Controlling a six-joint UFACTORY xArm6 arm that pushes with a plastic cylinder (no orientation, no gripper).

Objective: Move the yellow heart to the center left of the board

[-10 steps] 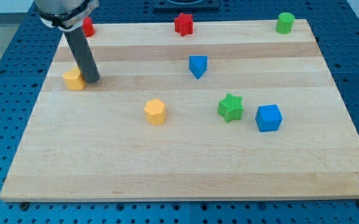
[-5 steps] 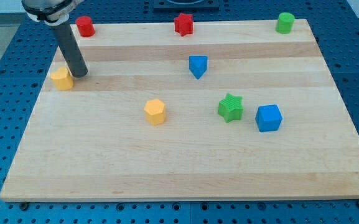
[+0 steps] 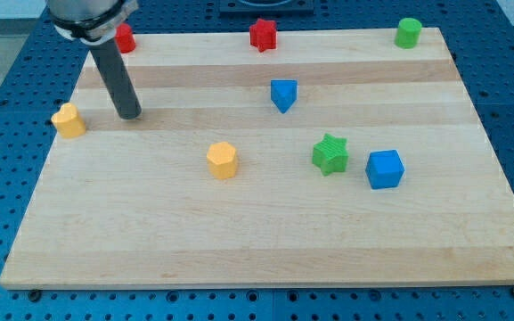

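Observation:
The yellow heart (image 3: 69,120) sits at the board's left edge, about mid-height in the view. My tip (image 3: 131,116) rests on the board to the right of the heart, with a clear gap between them. The dark rod rises from the tip toward the view's top left.
A yellow hexagon block (image 3: 223,160) lies near the board's middle. A blue triangular block (image 3: 283,94), a green star (image 3: 330,153) and a blue cube (image 3: 385,168) lie to the right. A red block (image 3: 125,38), a red star (image 3: 263,35) and a green cylinder (image 3: 408,32) line the top edge.
The yellow heart has slid left to the board's left edge. My tip pushed left with it, then came back right and now stands apart from the heart.

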